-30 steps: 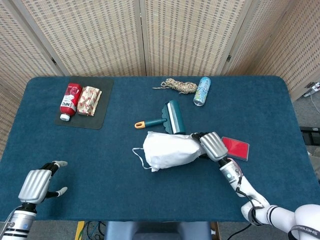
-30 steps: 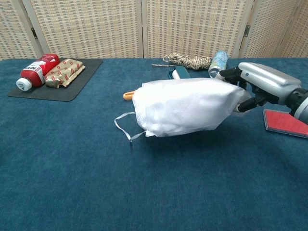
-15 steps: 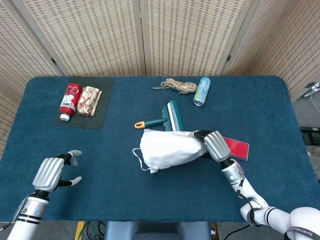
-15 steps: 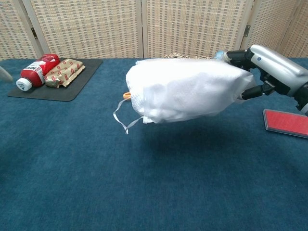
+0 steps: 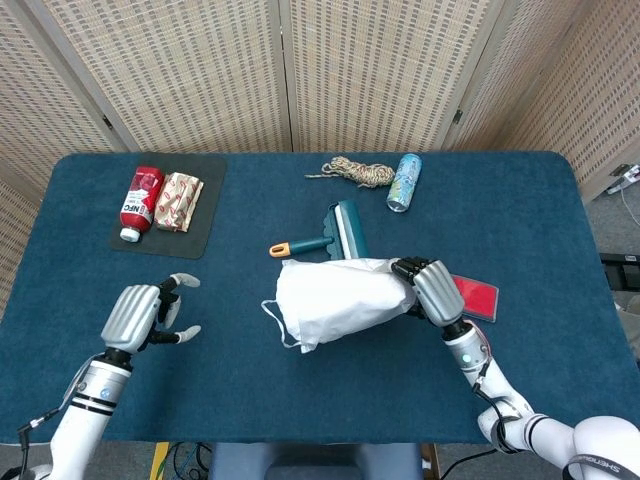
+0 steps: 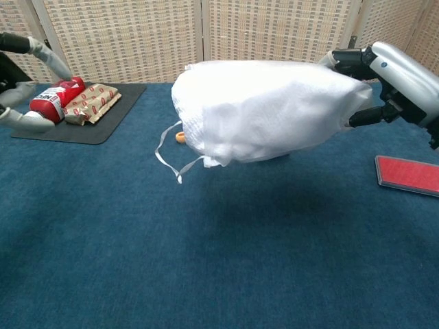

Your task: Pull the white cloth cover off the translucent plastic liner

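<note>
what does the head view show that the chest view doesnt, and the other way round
Only the head view shows the whole left hand, open above the table, plus the rope coil, the drink can and the teal lint roller.

Only the chest view shows clearly that the white cloth cover hangs above the table with a gap beneath it.

Both show the right hand gripping the cover's end, its dangling drawstring, the red card, and the red bottle and snack packet on the black mat.

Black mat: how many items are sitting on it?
2. A red bottle lies on the left part of the mat, and a gold-wrapped pack lies right beside it. Nothing else shows there in either view.
</note>
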`<move>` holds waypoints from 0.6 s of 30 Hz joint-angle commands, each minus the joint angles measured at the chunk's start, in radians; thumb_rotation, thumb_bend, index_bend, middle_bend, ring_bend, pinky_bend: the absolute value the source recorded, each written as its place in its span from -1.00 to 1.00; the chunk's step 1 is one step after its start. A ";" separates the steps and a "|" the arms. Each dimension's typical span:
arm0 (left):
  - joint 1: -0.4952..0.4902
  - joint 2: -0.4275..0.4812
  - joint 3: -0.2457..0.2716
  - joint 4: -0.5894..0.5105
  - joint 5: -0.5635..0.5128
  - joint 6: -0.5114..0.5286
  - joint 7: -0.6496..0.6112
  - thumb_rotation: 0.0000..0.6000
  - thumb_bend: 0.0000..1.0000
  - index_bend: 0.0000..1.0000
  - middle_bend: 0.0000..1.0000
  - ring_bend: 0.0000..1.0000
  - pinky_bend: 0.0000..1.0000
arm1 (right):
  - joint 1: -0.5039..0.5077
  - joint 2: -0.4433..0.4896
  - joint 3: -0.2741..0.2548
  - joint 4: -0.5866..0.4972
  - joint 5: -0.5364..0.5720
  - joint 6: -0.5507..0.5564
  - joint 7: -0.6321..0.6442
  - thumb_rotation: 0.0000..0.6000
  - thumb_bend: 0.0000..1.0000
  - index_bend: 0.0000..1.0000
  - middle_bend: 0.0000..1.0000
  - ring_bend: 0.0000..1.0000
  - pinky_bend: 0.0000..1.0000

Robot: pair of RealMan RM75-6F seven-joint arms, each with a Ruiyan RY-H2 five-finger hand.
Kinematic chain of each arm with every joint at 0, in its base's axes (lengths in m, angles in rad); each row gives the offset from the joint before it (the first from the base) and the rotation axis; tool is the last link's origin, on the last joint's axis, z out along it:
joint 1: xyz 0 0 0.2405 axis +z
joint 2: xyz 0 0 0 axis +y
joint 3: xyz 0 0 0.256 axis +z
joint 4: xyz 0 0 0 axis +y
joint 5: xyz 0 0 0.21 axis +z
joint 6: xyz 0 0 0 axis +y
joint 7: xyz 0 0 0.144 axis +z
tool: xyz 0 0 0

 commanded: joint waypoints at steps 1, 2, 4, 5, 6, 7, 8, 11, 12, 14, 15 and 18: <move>-0.024 -0.020 -0.022 -0.010 -0.026 -0.009 -0.021 1.00 -0.89 -0.27 0.81 0.61 0.88 | -0.001 -0.010 0.003 0.012 0.000 0.012 0.013 1.00 0.48 0.17 0.24 0.09 0.32; -0.032 -0.025 -0.027 -0.014 -0.036 -0.015 -0.025 1.00 -0.89 -0.27 0.83 0.62 0.89 | -0.001 -0.014 0.004 0.017 0.000 0.016 0.019 1.00 0.48 0.17 0.24 0.09 0.32; -0.045 -0.028 -0.033 -0.019 -0.050 -0.024 -0.027 1.00 -0.89 -0.27 0.88 0.65 0.91 | 0.000 -0.021 0.006 0.025 0.002 0.022 0.027 1.00 0.48 0.17 0.24 0.09 0.32; -0.053 -0.031 -0.037 -0.022 -0.056 -0.028 -0.027 1.00 -0.89 -0.27 0.90 0.66 0.92 | 0.000 -0.024 0.008 0.030 0.002 0.025 0.032 1.00 0.48 0.17 0.24 0.09 0.32; -0.058 -0.033 -0.040 -0.024 -0.059 -0.030 -0.026 1.00 -0.89 -0.29 0.91 0.67 0.92 | 0.000 -0.027 0.008 0.033 0.003 0.027 0.036 1.00 0.48 0.17 0.24 0.09 0.32; -0.064 -0.036 -0.042 -0.026 -0.063 -0.031 -0.025 1.00 -0.89 -0.30 0.92 0.67 0.92 | 0.001 -0.030 0.009 0.037 0.003 0.030 0.039 1.00 0.48 0.17 0.24 0.09 0.32; -0.070 -0.039 -0.043 -0.028 -0.067 -0.033 -0.023 1.00 -0.89 -0.32 0.93 0.68 0.93 | 0.001 -0.033 0.010 0.040 0.004 0.032 0.042 1.00 0.48 0.17 0.24 0.09 0.32; -0.088 -0.047 -0.050 -0.037 -0.088 -0.044 -0.022 1.00 -0.91 -0.40 0.96 0.69 0.93 | 0.003 -0.042 0.012 0.050 0.005 0.038 0.051 1.00 0.48 0.17 0.24 0.09 0.32; -0.096 -0.049 -0.053 -0.042 -0.099 -0.049 -0.024 1.00 -0.93 -0.42 0.97 0.70 0.94 | 0.004 -0.045 0.013 0.054 0.006 0.040 0.054 1.00 0.48 0.17 0.24 0.09 0.32; -0.108 -0.049 -0.059 -0.051 -0.116 -0.063 -0.031 1.00 -0.95 -0.43 0.99 0.71 0.94 | 0.006 -0.050 0.014 0.059 0.006 0.044 0.058 1.00 0.48 0.17 0.24 0.09 0.32; -0.117 -0.048 -0.063 -0.056 -0.130 -0.074 -0.035 1.00 -0.95 -0.44 1.00 0.72 0.95 | 0.007 -0.053 0.015 0.062 0.006 0.046 0.061 1.00 0.48 0.18 0.24 0.09 0.32; -0.138 -0.050 -0.070 -0.065 -0.152 -0.090 -0.036 1.00 -0.96 -0.46 1.00 0.72 0.95 | 0.011 -0.062 0.017 0.071 0.007 0.050 0.063 1.00 0.48 0.17 0.24 0.09 0.32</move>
